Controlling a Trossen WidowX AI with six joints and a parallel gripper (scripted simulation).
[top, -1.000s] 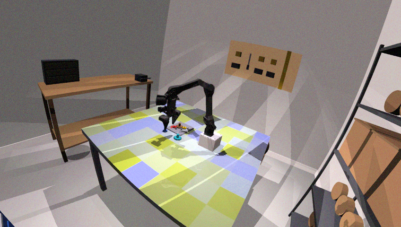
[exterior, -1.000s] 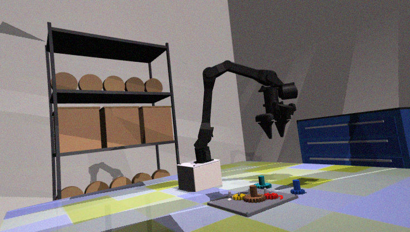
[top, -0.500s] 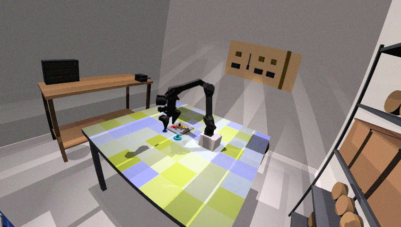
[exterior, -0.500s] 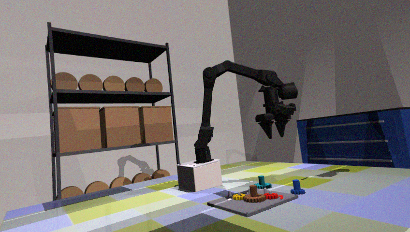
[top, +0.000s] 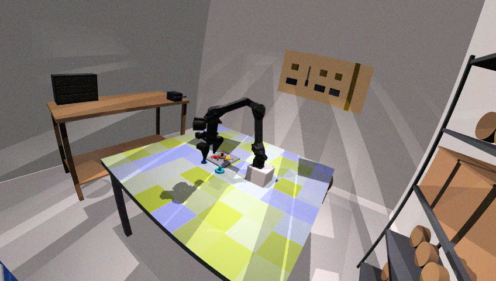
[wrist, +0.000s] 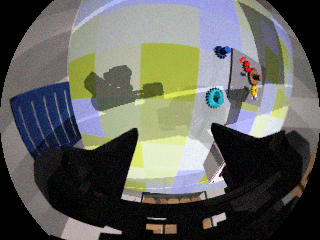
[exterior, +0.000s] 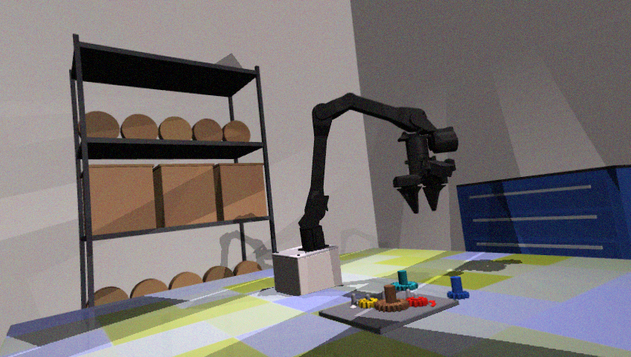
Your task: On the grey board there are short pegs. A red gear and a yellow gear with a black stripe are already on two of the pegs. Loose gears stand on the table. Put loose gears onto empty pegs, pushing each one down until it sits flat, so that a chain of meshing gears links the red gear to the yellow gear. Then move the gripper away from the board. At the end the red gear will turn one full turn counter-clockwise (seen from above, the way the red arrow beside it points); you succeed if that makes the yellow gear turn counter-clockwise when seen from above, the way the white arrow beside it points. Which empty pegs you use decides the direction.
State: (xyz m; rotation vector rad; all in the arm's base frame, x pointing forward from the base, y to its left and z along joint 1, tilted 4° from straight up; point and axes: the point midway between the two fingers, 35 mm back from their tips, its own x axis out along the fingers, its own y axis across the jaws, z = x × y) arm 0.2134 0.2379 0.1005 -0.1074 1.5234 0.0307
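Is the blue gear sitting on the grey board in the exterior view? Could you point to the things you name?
No, the blue gear point(top: 203, 161) point(exterior: 457, 293) point(wrist: 220, 51) stands on the table, beyond the board's edge.
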